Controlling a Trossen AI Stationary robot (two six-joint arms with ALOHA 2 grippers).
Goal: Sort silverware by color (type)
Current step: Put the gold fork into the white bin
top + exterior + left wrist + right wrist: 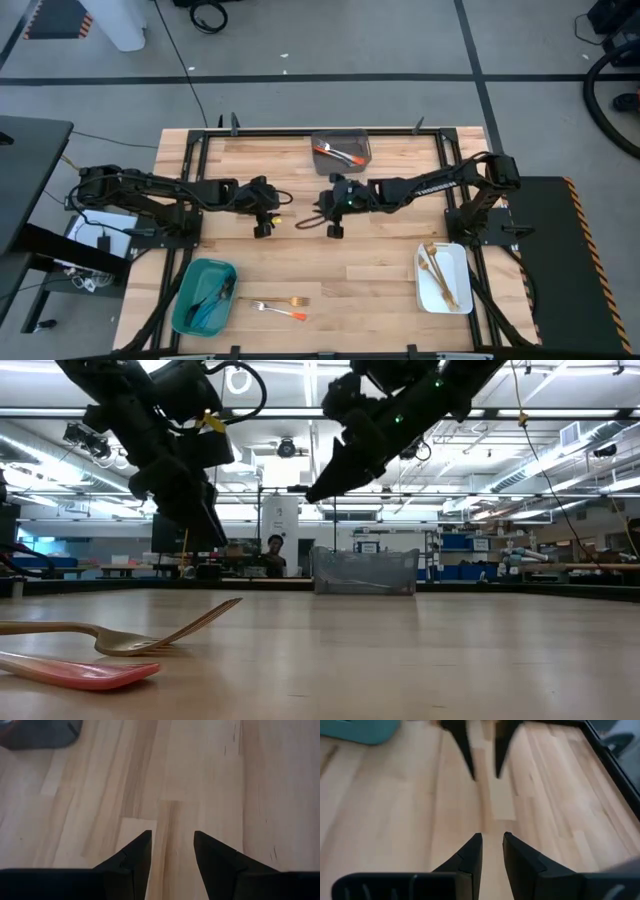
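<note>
No text, label, brand, number or sign can be read anywhere except the white brand lettering on the right arm.

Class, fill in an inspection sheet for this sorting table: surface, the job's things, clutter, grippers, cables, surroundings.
Surface: wooden table, bare in the middle.
Job's things: gold fork and orange-handled utensil loose at the near edge; orange-handled pieces in the grey bin; blue pieces in the teal bin; gold pieces in the white bin.
Clutter: nothing seen.
Grippers: left gripper open, empty, above mid-table; right gripper narrowly open, empty, facing it.
Cables: black cable on the floor behind the table.
Surroundings: workshop, a person far behind.
</note>
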